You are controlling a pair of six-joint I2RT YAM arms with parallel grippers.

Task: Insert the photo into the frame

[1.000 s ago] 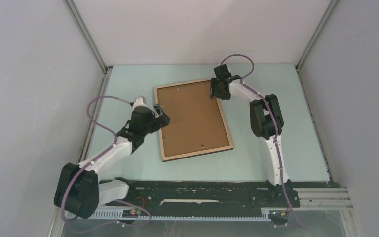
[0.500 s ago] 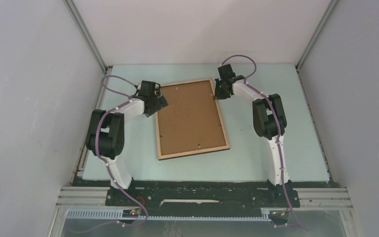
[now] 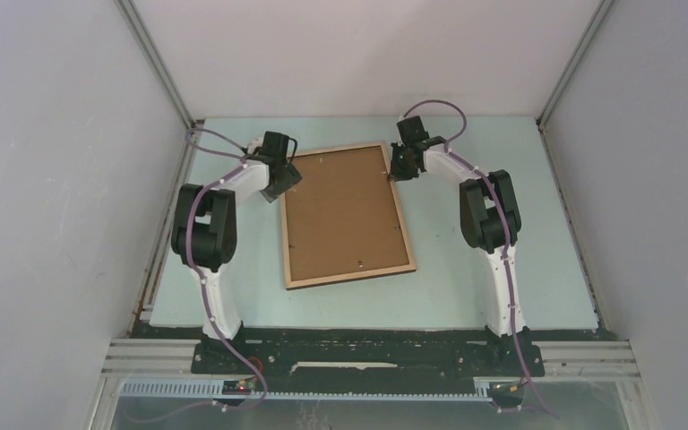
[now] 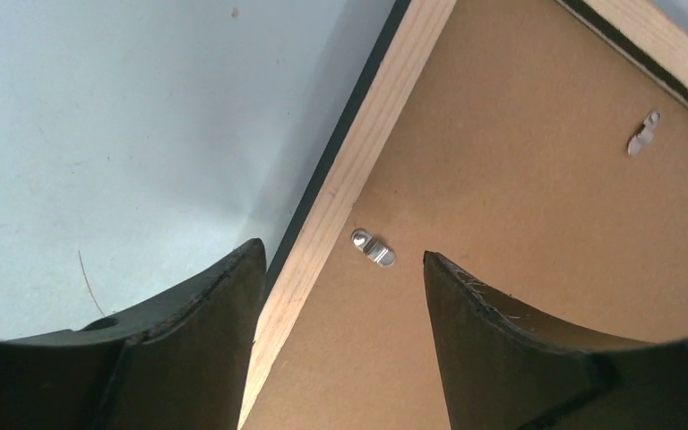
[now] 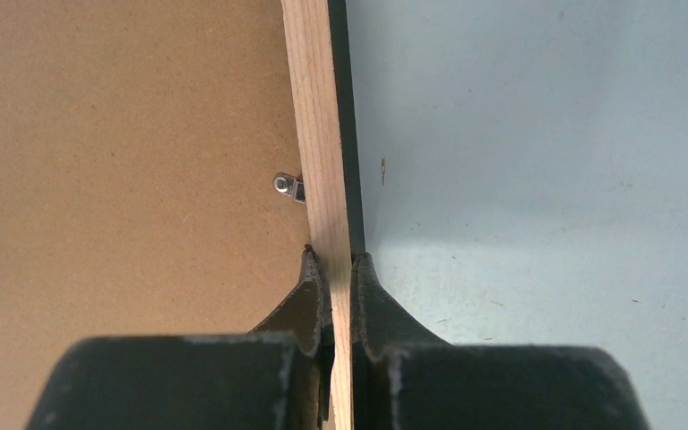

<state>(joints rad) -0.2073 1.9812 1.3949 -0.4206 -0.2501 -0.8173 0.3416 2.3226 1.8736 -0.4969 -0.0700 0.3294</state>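
Note:
The frame [image 3: 285, 235] lies back side up on the table, a light wood rail around a brown backing board [image 3: 345, 215]. My right gripper [image 3: 398, 173] is shut on the frame's right rail [image 5: 318, 116] near the far right corner, one finger on each side [image 5: 332, 260]. My left gripper [image 3: 279, 188] is open at the far left corner. Its fingers straddle the left rail [image 4: 358, 170], one over the table and one over the board [image 4: 340, 260]. The photo is out of view.
Small metal turn clips [image 4: 373, 248] [image 5: 288, 188] sit on the backing board [image 4: 520, 206] beside the rails. Pale blue table surface [image 3: 502, 161] surrounds the frame. Grey walls enclose the table on three sides.
My left arm swung from the middle of the frame's left side up to its far left corner, its jaws narrowing. The right gripper closed on the right rail. The frame turned slightly.

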